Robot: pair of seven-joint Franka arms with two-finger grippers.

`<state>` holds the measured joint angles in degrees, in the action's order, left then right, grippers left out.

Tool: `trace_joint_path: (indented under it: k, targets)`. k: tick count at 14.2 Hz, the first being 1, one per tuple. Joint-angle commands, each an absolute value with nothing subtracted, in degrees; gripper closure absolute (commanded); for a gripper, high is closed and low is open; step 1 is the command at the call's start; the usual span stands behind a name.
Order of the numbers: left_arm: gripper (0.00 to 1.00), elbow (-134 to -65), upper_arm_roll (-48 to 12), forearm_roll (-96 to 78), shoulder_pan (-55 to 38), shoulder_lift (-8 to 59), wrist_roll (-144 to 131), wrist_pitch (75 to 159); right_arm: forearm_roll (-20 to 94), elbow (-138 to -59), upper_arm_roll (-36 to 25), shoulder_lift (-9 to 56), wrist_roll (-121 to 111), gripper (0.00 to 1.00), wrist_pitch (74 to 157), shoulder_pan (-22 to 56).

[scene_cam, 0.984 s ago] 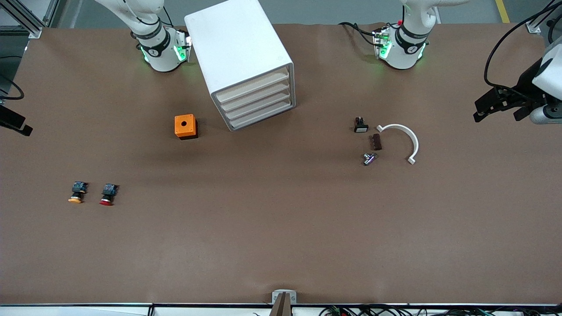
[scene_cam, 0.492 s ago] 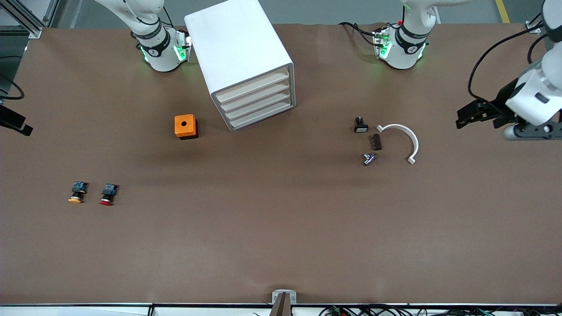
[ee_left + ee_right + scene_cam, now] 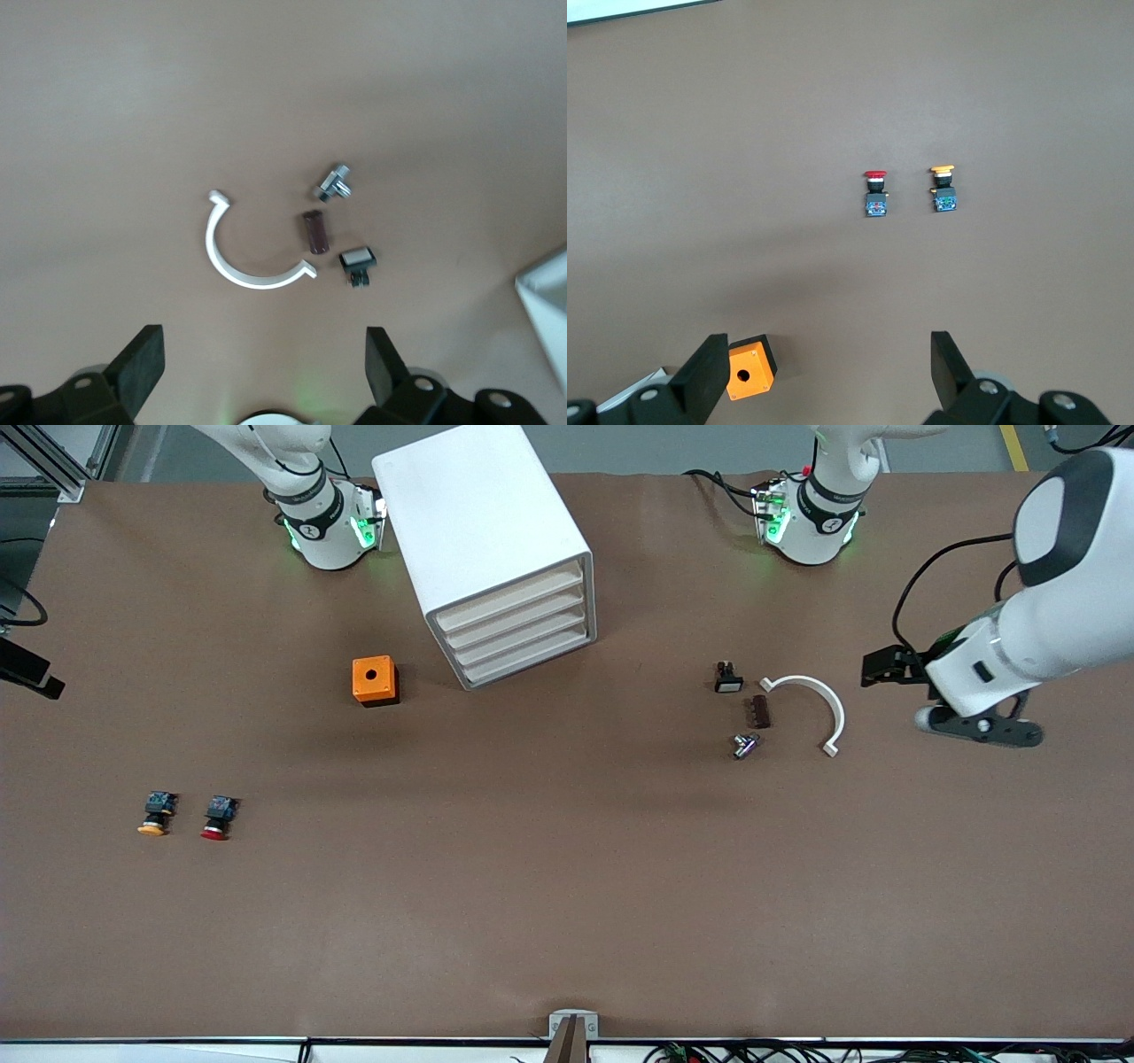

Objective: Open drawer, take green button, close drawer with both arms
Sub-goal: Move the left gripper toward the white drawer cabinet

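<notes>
The left pincer, its fingers spread wide and empty, hangs over the table near the edge at the left arm's end, just beside a white curved clip. The right pincer, also wide and empty, is high over the table, away from the orange box. The drawer sits shut in the white cabinet near the table's edge by the bases; the green button is not visible.

Brown desk, white cabinet, orange box, white curved clip, plus yellow-capped button and red-capped button.
</notes>
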<state>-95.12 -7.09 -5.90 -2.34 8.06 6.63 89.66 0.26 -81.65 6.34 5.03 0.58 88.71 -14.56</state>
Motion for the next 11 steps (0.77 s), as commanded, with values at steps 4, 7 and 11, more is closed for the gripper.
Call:
trace_joint_path:
  k: [4, 7, 11]
  targets:
    - [0.00, -95.2, -9.0, -20.8, -3.4, 15.5, 11.0, 89.2, 0.3, -81.3, 7.1, 4.7, 0.6, 0.00, 88.2, -15.4]
    - [0.00, -95.7, -12.0, -28.5, -4.2, 21.0, 11.4, 93.4, 0.5, -81.3, 7.2, 4.7, 0.6, 0.00, 88.2, -15.3]
    - [0.00, -96.1, -19.1, -35.9, -4.7, 28.0, 15.9, 100.7, 0.6, -81.3, 7.2, 4.7, 0.6, 0.00, 88.3, -15.2]
